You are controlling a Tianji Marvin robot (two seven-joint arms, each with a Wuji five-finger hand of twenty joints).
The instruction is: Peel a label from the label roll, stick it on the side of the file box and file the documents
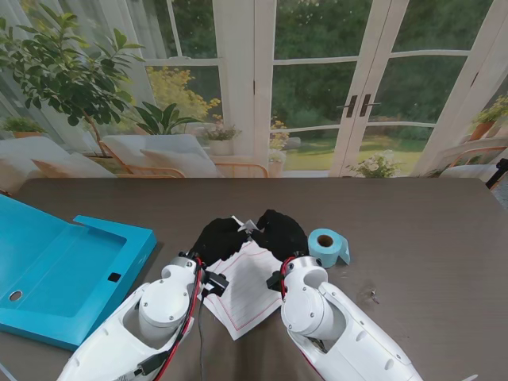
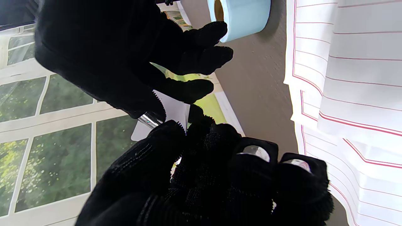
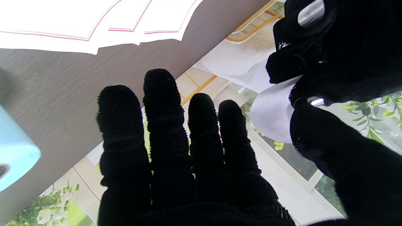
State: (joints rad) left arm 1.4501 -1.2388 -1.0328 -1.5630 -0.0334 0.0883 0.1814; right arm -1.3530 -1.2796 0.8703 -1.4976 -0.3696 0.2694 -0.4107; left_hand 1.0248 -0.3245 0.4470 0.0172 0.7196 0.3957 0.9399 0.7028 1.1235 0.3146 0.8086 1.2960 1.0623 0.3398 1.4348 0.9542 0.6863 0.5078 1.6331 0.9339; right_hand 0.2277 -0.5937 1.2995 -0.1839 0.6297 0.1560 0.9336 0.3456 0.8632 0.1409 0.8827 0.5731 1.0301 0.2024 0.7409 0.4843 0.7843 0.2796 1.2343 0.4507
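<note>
Both black-gloved hands meet above the documents (image 1: 242, 290), a fan of white sheets with red lines on the table in front of me. My left hand (image 1: 218, 238) pinches a small white label (image 2: 171, 111) between its thumb and fingertips. The thumb of my right hand (image 1: 279, 232) lies against the same label (image 3: 271, 121), while its four fingers (image 3: 163, 125) stretch out straight and a little apart. The light blue label roll (image 1: 327, 247) stands on the table just right of my right hand. The open blue file box (image 1: 63, 274) lies at the left.
The dark wooden table (image 1: 429, 238) runs to the right of the label roll. Small specks (image 1: 371, 294) lie on it near my right arm. Beyond the far edge are chairs, plants and glass doors.
</note>
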